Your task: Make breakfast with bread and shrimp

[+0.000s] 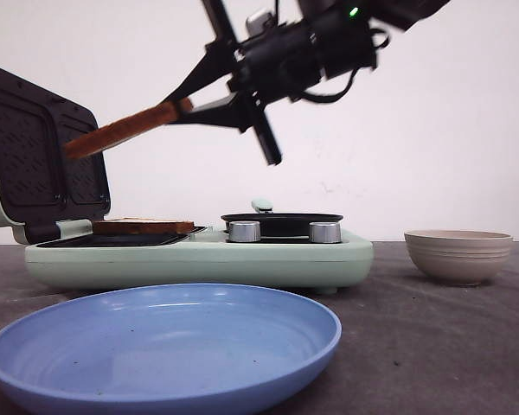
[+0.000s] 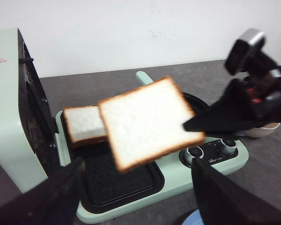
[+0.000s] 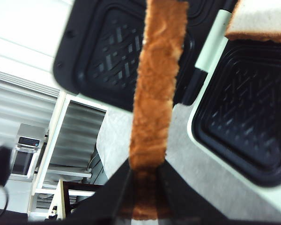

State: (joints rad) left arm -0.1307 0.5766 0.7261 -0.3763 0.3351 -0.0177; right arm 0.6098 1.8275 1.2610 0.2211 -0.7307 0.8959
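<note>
My right gripper (image 1: 186, 105) is shut on one corner of a bread slice (image 1: 125, 130) and holds it tilted in the air above the open sandwich maker (image 1: 199, 259). In the right wrist view the brown crust (image 3: 157, 93) runs out from between the right gripper's (image 3: 145, 197) fingers. In the left wrist view that slice (image 2: 147, 122) hangs over the black grill plate (image 2: 117, 178). A second bread slice (image 2: 84, 124) lies flat on the far part of that plate. My left gripper (image 2: 138, 201) stands open and holds nothing. The shrimp is out of view.
The lid (image 1: 39, 156) of the sandwich maker stands upright at the left. A black pan (image 1: 281, 220) and two silver knobs (image 1: 244, 231) sit on its right half. A blue plate (image 1: 164, 346) lies at the front, a beige bowl (image 1: 458, 255) at the right.
</note>
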